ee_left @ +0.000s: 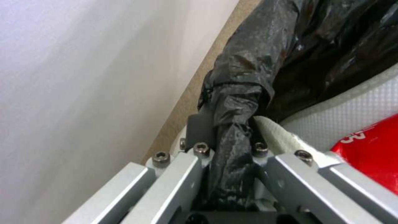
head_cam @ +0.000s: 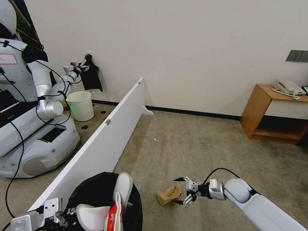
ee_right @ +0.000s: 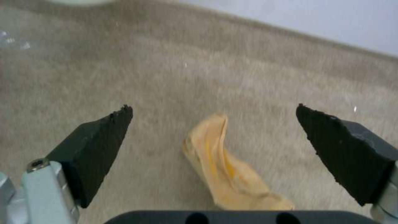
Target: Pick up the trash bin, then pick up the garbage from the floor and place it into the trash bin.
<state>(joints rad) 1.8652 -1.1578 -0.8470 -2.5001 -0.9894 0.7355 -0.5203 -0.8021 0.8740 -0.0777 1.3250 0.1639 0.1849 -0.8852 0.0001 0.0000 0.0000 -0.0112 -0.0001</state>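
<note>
At the far left, low in our head view, we see the left gripper (head_cam: 65, 213) clamped on the rim of the trash bin (head_cam: 96, 189); our left wrist view shows its fingers (ee_left: 199, 130) pinching a fold of the black bag (ee_left: 232, 124). The bin is held up off the carpet (head_cam: 199, 144) just beside the near end of the white partition board (head_cam: 106, 141), and holds white slippers (head_cam: 123, 186) and a red-white packet (head_cam: 112, 215). To the right, the brown paper scrap (head_cam: 168, 193) lies on the carpet close to the bin. Further right, the right gripper (head_cam: 179, 191) hangs low with its fingers (ee_right: 99, 137) spread wide apart, the scrap (ee_right: 228, 168) lying beyond them, untouched.
</note>
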